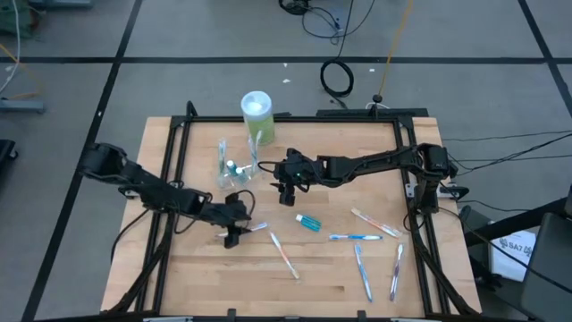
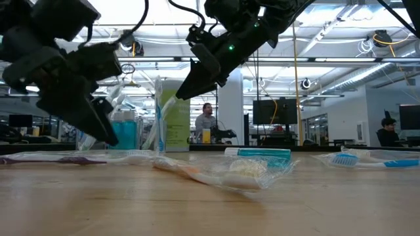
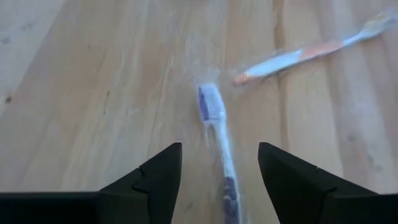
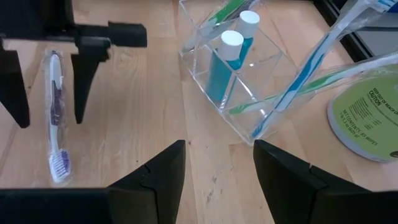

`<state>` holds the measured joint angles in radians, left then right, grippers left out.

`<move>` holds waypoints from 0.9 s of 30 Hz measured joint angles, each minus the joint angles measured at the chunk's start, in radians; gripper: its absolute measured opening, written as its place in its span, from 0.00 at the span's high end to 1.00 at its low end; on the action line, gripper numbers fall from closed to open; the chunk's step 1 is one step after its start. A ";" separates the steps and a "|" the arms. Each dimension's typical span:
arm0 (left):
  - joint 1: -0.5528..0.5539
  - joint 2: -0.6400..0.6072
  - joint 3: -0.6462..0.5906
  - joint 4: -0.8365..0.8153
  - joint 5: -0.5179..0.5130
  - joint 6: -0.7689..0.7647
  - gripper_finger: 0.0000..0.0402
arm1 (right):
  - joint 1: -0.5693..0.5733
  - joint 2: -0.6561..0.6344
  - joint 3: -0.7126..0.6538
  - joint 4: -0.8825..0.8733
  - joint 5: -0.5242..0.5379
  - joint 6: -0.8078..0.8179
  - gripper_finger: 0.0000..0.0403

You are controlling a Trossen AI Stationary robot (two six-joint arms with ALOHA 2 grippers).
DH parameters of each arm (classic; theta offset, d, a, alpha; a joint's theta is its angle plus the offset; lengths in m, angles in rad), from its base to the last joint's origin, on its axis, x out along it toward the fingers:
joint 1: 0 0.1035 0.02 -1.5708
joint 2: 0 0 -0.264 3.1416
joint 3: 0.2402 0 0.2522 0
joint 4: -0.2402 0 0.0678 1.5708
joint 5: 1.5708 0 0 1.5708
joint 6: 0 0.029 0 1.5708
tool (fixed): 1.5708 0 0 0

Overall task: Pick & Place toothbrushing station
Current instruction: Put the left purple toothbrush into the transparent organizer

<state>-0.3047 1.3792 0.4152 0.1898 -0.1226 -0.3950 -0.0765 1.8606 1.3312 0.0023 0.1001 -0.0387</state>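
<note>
A clear plastic cup [image 1: 234,166] with compartments stands at the table's far left. It holds two blue white-capped tubes [image 4: 222,62] and several toothbrushes [image 4: 305,74]. My left gripper [image 1: 234,228] is open, its fingers on either side of a purple-and-white wrapped toothbrush [image 3: 217,134] that lies flat on the table; they do not touch it. My right gripper [image 1: 286,193] hangs open and empty above the table just right of the cup [image 4: 249,93]. A third blue tube [image 1: 308,223] lies on the table.
A green container with a white lid [image 1: 256,112] stands behind the cup. An orange-and-white toothbrush [image 1: 284,255] lies right of my left gripper. Several more toothbrushes [image 1: 362,259] lie scattered at the near right. A black frame [image 1: 295,117] rims the table.
</note>
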 joint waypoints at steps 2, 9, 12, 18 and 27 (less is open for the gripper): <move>-0.005 0.029 0.000 0.013 -0.003 -0.001 0.45 | 0.000 0.000 0.000 0.000 0.000 0.000 0.55; -0.023 0.107 0.000 0.096 -0.020 -0.012 0.50 | 0.000 0.000 0.000 0.000 0.000 0.001 0.55; -0.028 0.126 0.000 0.123 -0.028 -0.015 0.53 | 0.000 0.000 0.000 0.000 0.000 0.001 0.55; -0.031 0.172 0.001 0.143 -0.031 -0.076 0.57 | 0.000 0.000 0.000 0.000 0.000 0.001 0.55; -0.037 0.186 0.001 0.140 -0.050 -0.082 0.73 | 0.000 0.000 -0.001 0.001 0.000 0.001 0.55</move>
<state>-0.3420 1.5654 0.4164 0.3297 -0.1726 -0.4767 -0.0765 1.8606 1.3304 0.0029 0.1001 -0.0376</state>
